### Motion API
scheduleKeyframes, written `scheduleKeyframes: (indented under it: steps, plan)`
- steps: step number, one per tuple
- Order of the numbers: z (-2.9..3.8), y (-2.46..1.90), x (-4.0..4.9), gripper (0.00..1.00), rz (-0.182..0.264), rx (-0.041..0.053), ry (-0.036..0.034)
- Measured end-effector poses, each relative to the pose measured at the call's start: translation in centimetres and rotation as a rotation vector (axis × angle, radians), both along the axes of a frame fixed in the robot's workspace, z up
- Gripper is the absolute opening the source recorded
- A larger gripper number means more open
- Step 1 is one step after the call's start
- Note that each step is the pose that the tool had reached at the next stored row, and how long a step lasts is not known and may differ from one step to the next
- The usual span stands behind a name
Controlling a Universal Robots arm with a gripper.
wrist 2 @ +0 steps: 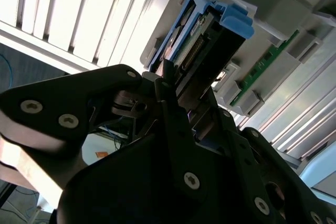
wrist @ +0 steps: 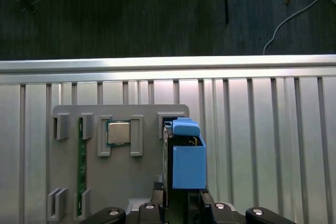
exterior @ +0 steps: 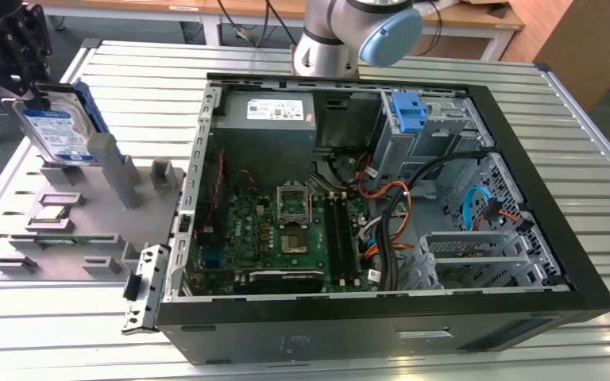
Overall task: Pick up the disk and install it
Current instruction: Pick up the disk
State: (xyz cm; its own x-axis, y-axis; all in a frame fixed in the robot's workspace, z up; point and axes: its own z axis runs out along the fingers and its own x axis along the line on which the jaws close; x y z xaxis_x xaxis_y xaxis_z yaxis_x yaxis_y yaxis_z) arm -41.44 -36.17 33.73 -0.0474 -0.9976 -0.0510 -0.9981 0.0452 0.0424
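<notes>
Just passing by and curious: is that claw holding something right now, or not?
Gripper: jaws closed on the disk, holding it upright on its edge.

**Open case, crowded drive corner**

The computer case (exterior: 337, 341) lies open upward, so its interior can be reached from above. Beside the blue bracket (exterior: 409, 111) in the drive cage, a black cable bundle (exterior: 400, 194), orange wires (exterior: 374, 186) and a blue cable (exterior: 472, 208) cross the space and narrow the approach. The power-supply box (exterior: 268, 111) fills the neighbouring corner. Below the gripper (exterior: 32, 97), clamped on the disk (exterior: 56, 131), a tall grey post (exterior: 109, 167) of the fixture plate (exterior: 104, 230) stands just beside the drive. Bare slatted table (exterior: 156, 71) lies open behind the plate.
</notes>
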Motion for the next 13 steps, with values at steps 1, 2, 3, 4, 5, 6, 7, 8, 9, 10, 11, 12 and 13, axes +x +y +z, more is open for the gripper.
scheduleKeyframes:
  steps: [1, 2, 3, 4, 5, 6, 7, 8, 9, 10, 11, 12, 13]
  plan:
    - [0.08, 0.0, 0.0, 0.35, 0.0, -0.0001, 0.0001]
    - [0.17, 0.0, 0.0, 0.35, 0.0, -0.0001, 0.0]
    - [0.26, 0.0, 0.0, 0.35, 0.0, 0.0, 0.0]
    - [0.36, 0.0, 0.0, 0.35, 0.0, 0.0, 0.0]
    - [0.47, 0.0, 0.0, 0.35, 0.0, 0.0, 0.0]
    - [0.57, 0.0, 0.0, 0.35, 0.0, 0.0, 0.0]
    - [0.67, 0.0, 0.0, 0.35, 0.0, 0.0, 0.0]
    - [0.79, 0.0, 0.0, 0.35, 0.0, 0.0, 0.0]
    - [0.89, 0.0, 0.0, 0.35, 0.0, 0.0, 0.0]
    - [0.98, 0.0, 0.0, 0.35, 0.0, 0.0, -0.0001]
    - [1.06, 0.0, 0.0, 0.35, 0.0, 0.0, -0.0001]
    - [1.15, 0.0, 0.0, 0.35, 0.0, 0.0, -0.0001]
    - [1.27, 0.0, 0.0, 0.35, 0.0, 0.0, 0.0]
